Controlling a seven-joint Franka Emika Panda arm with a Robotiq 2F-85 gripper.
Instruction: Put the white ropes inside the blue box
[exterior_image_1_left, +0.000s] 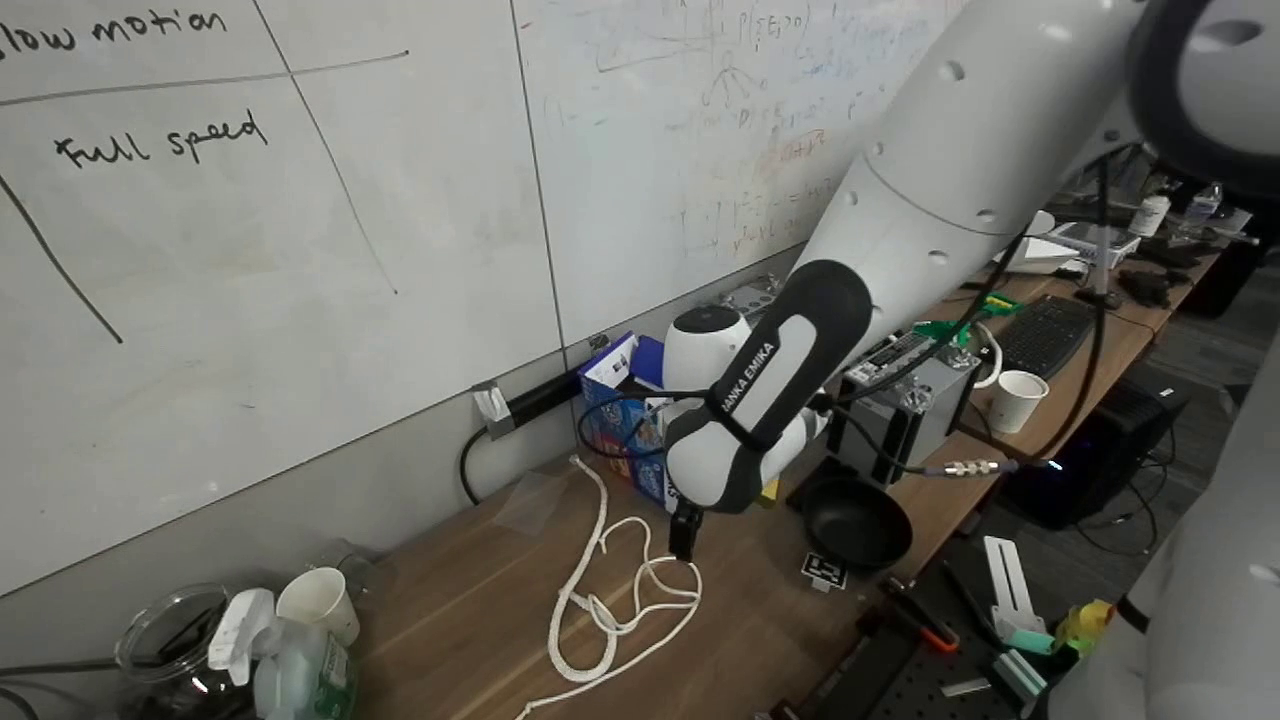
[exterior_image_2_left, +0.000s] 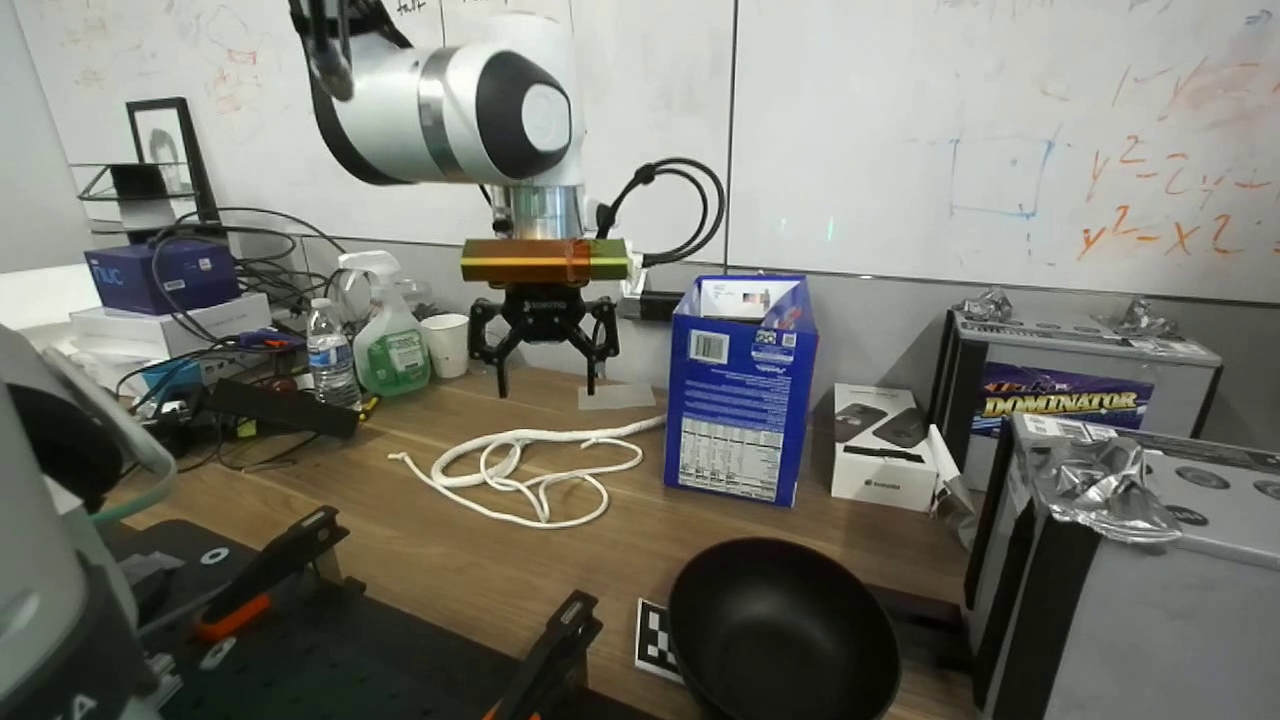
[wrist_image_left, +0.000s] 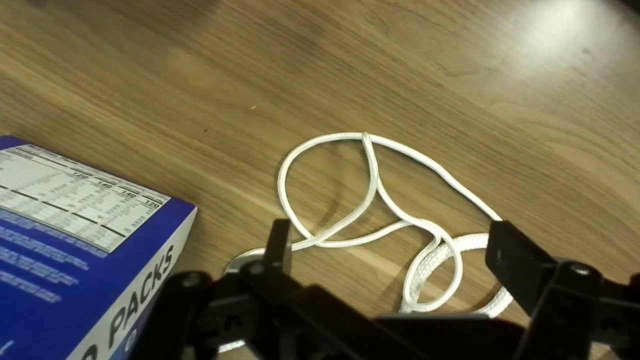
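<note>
Wrist view, white ropes (wrist_image_left: 374, 172): are lying in loose loops on the wooden table (wrist_image_left: 200, 100), beside the blue box (wrist_image_left: 85, 260).
Gripper (exterior_image_2_left: 547, 385): is hovering above the ropes, released, its jaws standing wide apart.
Blue box: is standing upright, its top gaping; in an exterior view a length of rope is passing out of sight behind it.
Black pan (exterior_image_2_left: 785, 640): is resting near the box.

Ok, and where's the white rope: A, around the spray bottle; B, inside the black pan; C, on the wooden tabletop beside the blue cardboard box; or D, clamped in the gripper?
C: the white rope lies in loose loops on the wooden tabletop next to the blue cardboard box, and the open gripper holds none of it.
</note>
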